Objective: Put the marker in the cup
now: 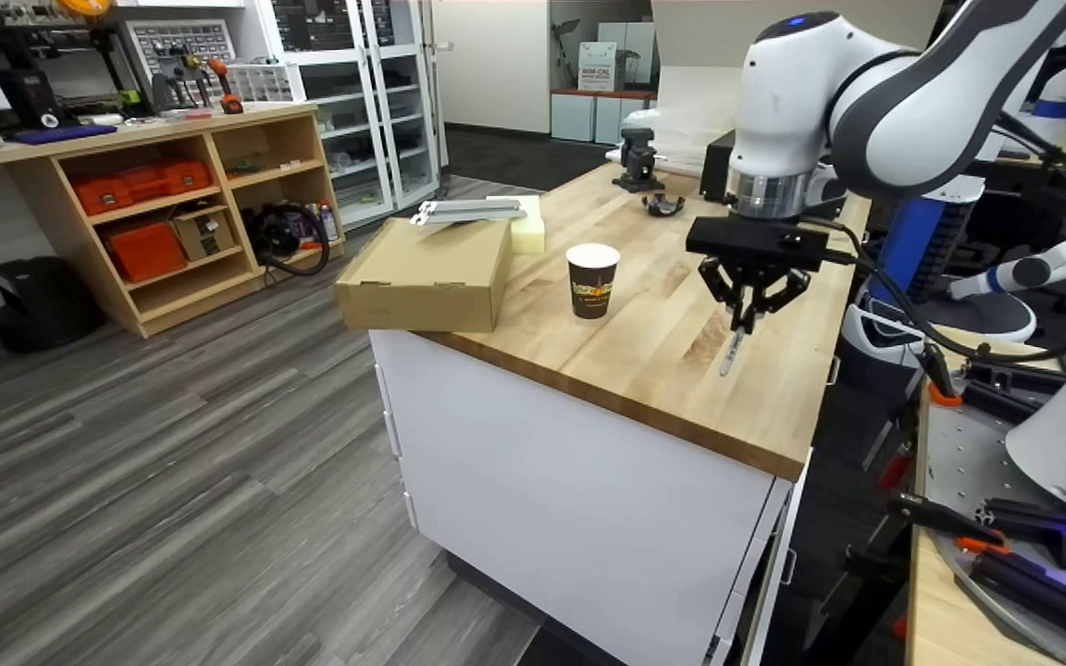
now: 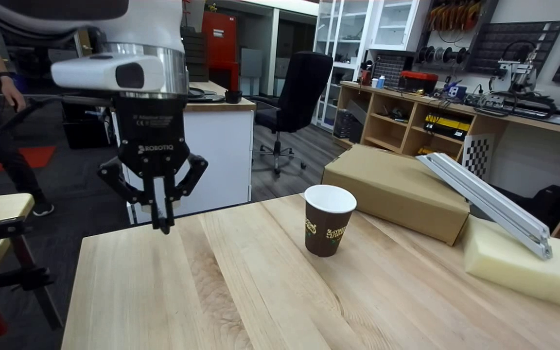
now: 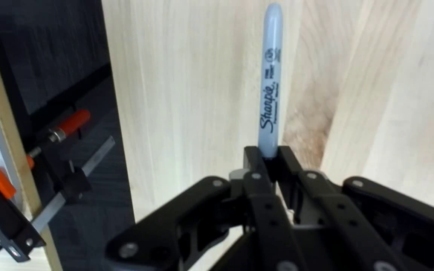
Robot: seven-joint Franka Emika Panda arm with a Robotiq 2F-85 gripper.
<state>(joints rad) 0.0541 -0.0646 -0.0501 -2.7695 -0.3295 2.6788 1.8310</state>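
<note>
The marker [image 3: 271,82] is a pale grey pen with black lettering. My gripper [image 3: 269,152] is shut on one end of it in the wrist view, and the rest sticks out past the fingertips. In an exterior view the marker [image 1: 731,353] points obliquely down from the gripper [image 1: 744,324], above the table. In an exterior view the gripper [image 2: 162,224] is over the table's corner and its fingers mostly hide the marker. The cup [image 1: 591,289] is dark brown with a white rim and stands upright, apart from the gripper. It also shows in an exterior view [image 2: 327,229], not in the wrist view.
A cardboard box [image 1: 427,277] stands beside the cup at the table's edge, also seen in an exterior view [image 2: 392,187]. A metal profile [image 2: 489,199] leans over a yellow foam block [image 2: 523,265]. Black devices [image 1: 638,157] stand farther along the wooden table [image 1: 644,370].
</note>
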